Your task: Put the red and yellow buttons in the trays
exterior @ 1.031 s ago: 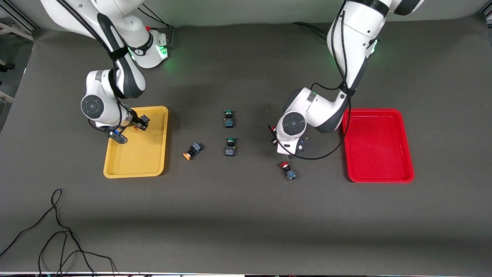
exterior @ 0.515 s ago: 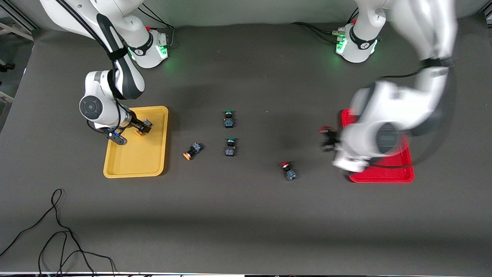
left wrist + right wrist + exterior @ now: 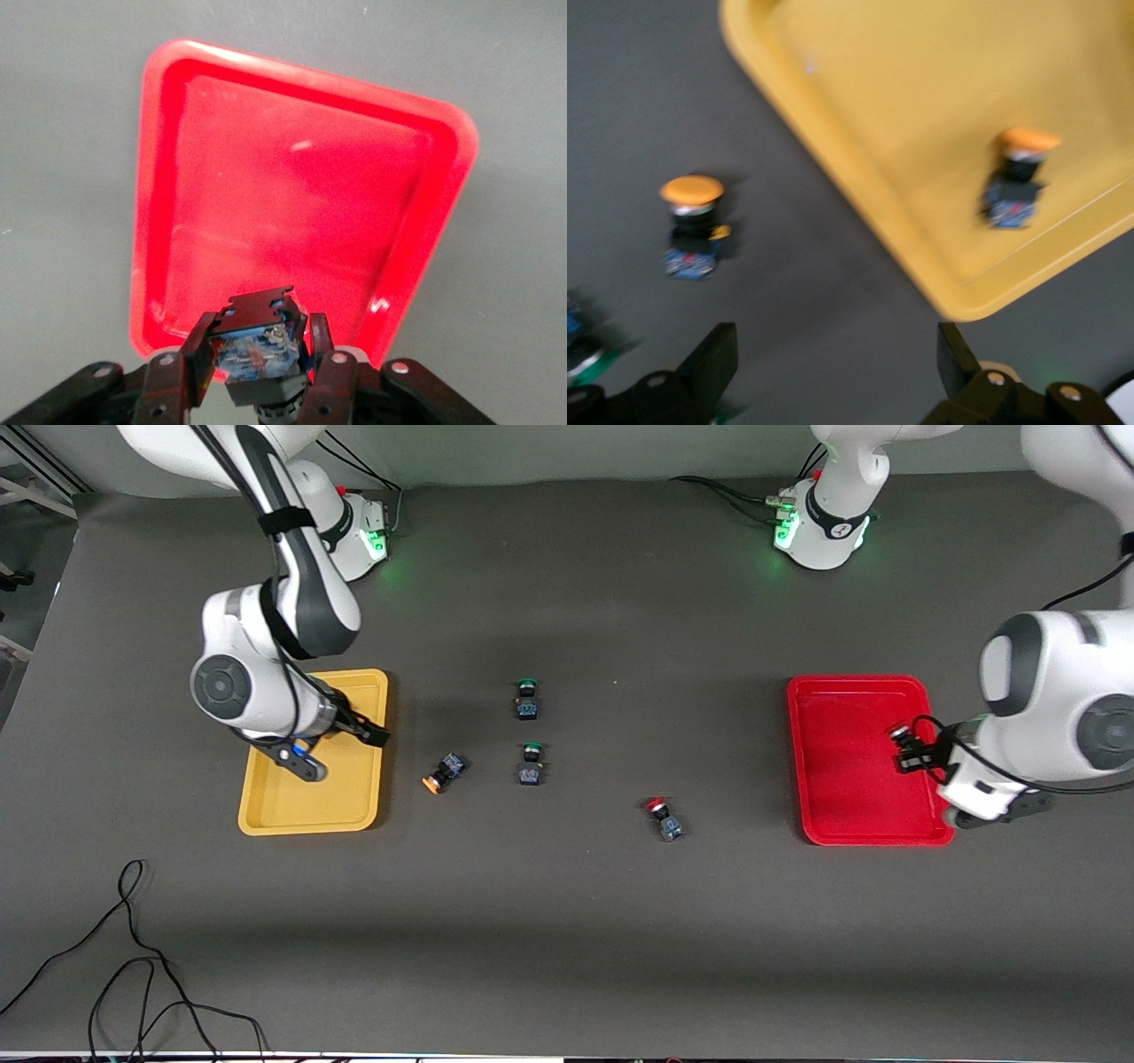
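Black cable (image 3: 133, 957) coils on the grey table (image 3: 567, 921) at its nearest edge, toward the right arm's end.

Buttons in view, six:
- One red-capped button (image 3: 663, 819) stands on the bare table, the nearest of them.
- One orange-capped button (image 3: 443, 771) (image 3: 691, 226) lies on the table at 9 o'clock from the red-capped button and a little farther from the camera.
- Two green-capped buttons stand on the table. The nearer green-capped button (image 3: 530, 764) is at 3 o'clock from the orange-capped one, and the farther green-capped button (image 3: 527, 698) is at 12 o'clock from the nearer.
- A second orange-capped button (image 3: 1019, 181) rests inside the yellow tray (image 3: 310, 825) (image 3: 859, 204). It shows in the right wrist view only.
- One held button (image 3: 257, 341) has a black-and-blue body. Its cap is red.

Trays, two: the yellow tray lies at 9 o'clock from the table's orange-capped button, and the red tray (image 3: 873, 834) (image 3: 159, 221) at 3 o'clock from the red-capped button.

Grippers, two: the left gripper (image 3: 908, 751) (image 3: 257, 350) is over the red tray, its fingers clamped on the held button. The right gripper (image 3: 370, 735) (image 3: 833, 354) is over the yellow tray's rim, its fingers spread and holding nothing.
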You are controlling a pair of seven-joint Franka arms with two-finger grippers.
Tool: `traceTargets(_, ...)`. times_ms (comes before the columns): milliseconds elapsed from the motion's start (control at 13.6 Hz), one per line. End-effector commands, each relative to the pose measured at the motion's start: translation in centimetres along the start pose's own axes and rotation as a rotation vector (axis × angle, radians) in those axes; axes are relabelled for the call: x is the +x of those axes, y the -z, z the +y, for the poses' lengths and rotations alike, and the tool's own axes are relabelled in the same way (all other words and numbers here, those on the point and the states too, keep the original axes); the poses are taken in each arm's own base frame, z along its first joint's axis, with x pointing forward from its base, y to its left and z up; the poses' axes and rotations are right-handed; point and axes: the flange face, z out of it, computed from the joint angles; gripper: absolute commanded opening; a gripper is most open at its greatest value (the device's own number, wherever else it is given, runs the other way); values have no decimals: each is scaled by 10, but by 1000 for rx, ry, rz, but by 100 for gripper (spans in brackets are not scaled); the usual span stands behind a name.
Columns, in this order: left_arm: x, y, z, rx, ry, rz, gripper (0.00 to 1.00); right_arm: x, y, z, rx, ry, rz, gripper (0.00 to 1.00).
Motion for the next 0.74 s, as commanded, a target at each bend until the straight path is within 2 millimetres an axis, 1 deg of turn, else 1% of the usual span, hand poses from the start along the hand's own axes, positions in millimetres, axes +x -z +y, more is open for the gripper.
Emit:
traceTargets(0,-33,-52,5,3,-38,37,0,4,-29,-55,37,-74,-37,100)
traceTargets(74,-36,-67,4,0,-38,37,0,-4,-46,-75,41,-73,-14,100)
traceTargets(147,-36,-74,2,-2,-34,36,0,-13,-63,-89,45,-91,28,100)
traceTargets(221,-35,-78,1,-2,-35,33,7,-25,-81,-101,38,-111,58,100)
traceTargets(294,-34,-81,-1,-3,-32,28,99,-32,-96,-109,33,-113,82,100)
traceTargets(442,-32,-69,-4,-1,-35,30,100,-27,-108,-111,32,-122,105,100)
traceTargets(515,-28,-55,-2,4,-35,23,100,-20,-110,-108,33,-126,113,100)
traceTargets(663,-17,-7,12,20,-51,-10,100,-15,-114,-107,34,-128,126,100)
